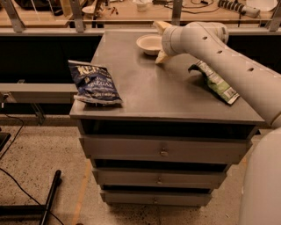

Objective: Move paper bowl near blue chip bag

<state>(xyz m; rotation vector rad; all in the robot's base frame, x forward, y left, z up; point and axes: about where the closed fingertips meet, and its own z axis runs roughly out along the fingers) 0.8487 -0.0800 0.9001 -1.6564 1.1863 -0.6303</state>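
Grey drawers (163,151) stood nearest, three deep under the table (167,103), with a speckled floor (39,158) below them. On the table's near left corner lay the blue chip bag (93,83), crinkled and flat, its lower edge just at the front lip. On the right side, well apart from it, lay the green and white chip bag (215,81), partly hidden by the robot's pale arm (219,55). That arm stretched in from the right, above that bag, toward the far edge.

At the far middle of the table sat the paper bowl (148,43), upright on the surface and well apart from the blue chip bag. The hand (159,41) was at the bowl's rim on the arm's side. It was spread wide, one finger showing beyond the bowl and the other on the near side of it, and it gripped nothing. Whether either finger touched the rim could not be told. Beyond the table ran a wooden bench (131,13) with small clutter on it.

By the look of it, the step in hand was the reach for the bowl, with the carry not begun. The next move would call for setting the jaws over the thin rim and closing gently so that the light bowl neither slid nor crumpled. Then it would call for a lift and a carry toward the near left corner. The bowl should be set down beside the blue bag rather than on it, and short of the table's edge.
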